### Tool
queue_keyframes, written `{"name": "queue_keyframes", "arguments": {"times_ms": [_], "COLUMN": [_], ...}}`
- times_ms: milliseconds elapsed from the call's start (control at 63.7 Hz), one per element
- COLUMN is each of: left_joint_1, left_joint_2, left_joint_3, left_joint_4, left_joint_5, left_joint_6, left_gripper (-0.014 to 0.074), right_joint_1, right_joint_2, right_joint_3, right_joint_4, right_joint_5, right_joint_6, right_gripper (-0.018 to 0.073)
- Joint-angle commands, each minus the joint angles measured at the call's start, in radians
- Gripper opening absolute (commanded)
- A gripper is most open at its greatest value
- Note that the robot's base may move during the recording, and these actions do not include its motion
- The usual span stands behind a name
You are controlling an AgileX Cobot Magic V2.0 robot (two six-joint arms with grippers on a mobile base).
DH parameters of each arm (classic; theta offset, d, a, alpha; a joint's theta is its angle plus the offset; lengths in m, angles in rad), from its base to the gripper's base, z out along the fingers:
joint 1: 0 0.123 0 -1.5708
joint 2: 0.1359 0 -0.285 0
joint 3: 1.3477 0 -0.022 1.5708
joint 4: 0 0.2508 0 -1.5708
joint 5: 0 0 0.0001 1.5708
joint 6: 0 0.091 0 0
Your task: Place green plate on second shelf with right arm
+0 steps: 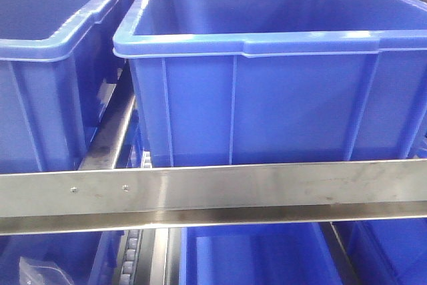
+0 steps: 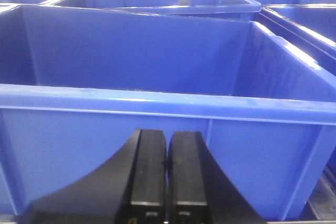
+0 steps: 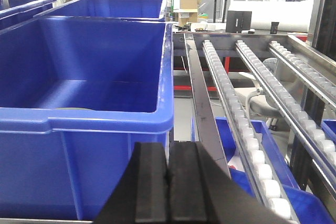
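Note:
The green plate does not show clearly in any view. A thin pale sliver lies low inside the big blue bin, just above its front rim; I cannot tell if it is the plate. My right gripper is shut and empty, its black fingers pressed together just in front of that bin's right front corner. My left gripper is also shut and empty, close to the front wall of another blue bin. Neither arm shows in the front view.
Two large blue bins stand side by side on a shelf behind a steel rail. Another blue bin sits below. White roller tracks run back on the right. More bins stand behind.

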Motion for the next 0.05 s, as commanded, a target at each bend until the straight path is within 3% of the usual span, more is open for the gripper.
{"name": "queue_keyframes", "arguments": {"times_ms": [0, 31], "left_joint_1": [-0.002, -0.002], "left_joint_2": [-0.017, -0.017], "left_joint_3": [0.04, 0.04], "left_joint_4": [-0.003, -0.003], "left_joint_5": [-0.088, -0.088], "left_joint_6": [-0.002, -0.002], "left_gripper": [0.013, 0.013], "right_joint_1": [-0.001, -0.001], "right_joint_2": [-0.017, -0.017], "right_joint_3": [-0.017, -0.017], "right_joint_4": [0.004, 0.004], "right_joint_5": [-0.096, -0.096], "right_joint_6": [-0.013, -0.013], "right_gripper": [0.0048, 0.0048]}}
